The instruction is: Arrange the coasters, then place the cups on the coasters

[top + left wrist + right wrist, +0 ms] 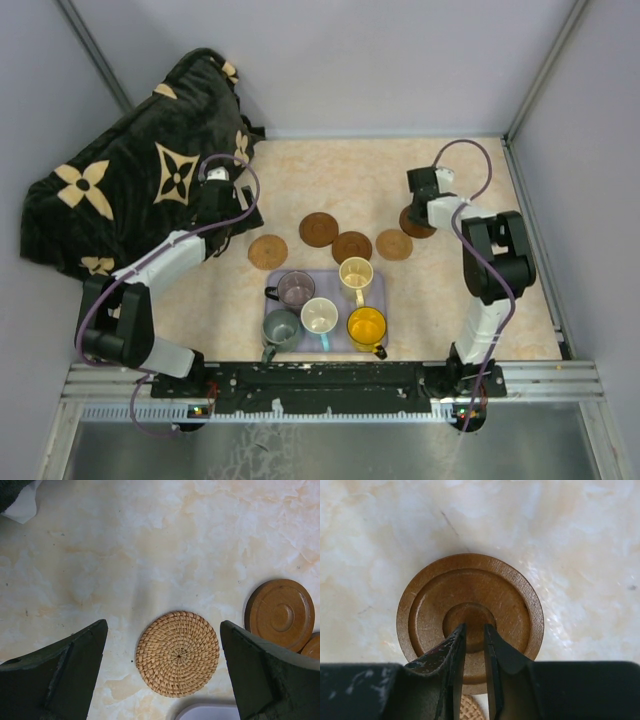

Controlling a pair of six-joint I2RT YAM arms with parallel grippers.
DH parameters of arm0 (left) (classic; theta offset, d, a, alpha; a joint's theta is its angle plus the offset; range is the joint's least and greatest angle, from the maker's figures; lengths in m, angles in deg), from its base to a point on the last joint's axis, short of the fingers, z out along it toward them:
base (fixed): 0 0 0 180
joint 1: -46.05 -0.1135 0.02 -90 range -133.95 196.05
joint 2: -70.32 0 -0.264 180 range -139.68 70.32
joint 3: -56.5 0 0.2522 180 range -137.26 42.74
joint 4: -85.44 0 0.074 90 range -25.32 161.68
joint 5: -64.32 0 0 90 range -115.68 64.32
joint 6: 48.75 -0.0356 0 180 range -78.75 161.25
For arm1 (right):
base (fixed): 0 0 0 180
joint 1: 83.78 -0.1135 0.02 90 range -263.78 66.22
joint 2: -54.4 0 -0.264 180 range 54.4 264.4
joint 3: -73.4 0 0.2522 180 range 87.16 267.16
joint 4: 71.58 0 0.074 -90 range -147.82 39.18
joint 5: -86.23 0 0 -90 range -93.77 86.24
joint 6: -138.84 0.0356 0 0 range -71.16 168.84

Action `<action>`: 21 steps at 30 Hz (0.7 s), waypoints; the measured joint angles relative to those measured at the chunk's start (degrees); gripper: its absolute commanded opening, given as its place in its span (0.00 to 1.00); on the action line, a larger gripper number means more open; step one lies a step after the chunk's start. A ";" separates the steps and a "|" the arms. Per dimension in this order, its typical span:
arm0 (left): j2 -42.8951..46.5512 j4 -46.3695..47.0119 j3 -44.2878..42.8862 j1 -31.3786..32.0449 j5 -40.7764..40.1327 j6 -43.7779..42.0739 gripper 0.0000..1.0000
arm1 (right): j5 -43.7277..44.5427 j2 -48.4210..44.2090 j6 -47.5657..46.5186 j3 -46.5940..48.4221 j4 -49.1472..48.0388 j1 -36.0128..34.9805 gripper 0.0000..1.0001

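**Ana:** What is hard to see?

**Ben:** The right claw [474, 627] hides the near edge of a round wooden coaster [470, 582]. I can't tell if its tips touch the wood. A bit of a tan coaster [470, 711], woven-looking, peeks out under the claw. Most of it is cut off.

**Ana:** Is that claw apart?

**Ben:** No. Its two fingers are close together with just a thin slit. They sit right over the little dip in the middle of the wooden coaster. The wood is smooth, with a raised ring.

**Ana:** And the other one?

**Ben:** The left claw [164, 625] is spread wide apart. A woven coaster [177, 653] lies flat on the marbled counter [150, 540], right below the gap. It looks like a tiny basket lid. Beside one finger sits a smooth brown coaster [280, 614], partly hidden.

**Ana:** The cups?

**Ben:** All five cups [320, 315] stand on a pale purple tray [379, 290], behind both claws, near the arm bases.
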 measured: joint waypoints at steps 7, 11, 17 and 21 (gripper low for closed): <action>0.02 0.02 0.09 0.00 1.16 0.02 0.99 | 2.82 -4.52 0.72 -5.38 2.10 1.55 0.22; 0.04 0.00 0.50 0.00 1.68 0.07 0.99 | 3.91 -6.97 1.03 -8.09 3.26 2.67 0.23; 0.09 0.00 0.66 0.00 2.38 0.39 0.99 | 3.89 -7.37 0.17 -8.44 3.78 2.75 0.23; 0.11 0.00 0.68 0.00 2.49 0.66 1.00 | 2.69 -7.63 -1.11 -8.41 3.82 2.73 0.24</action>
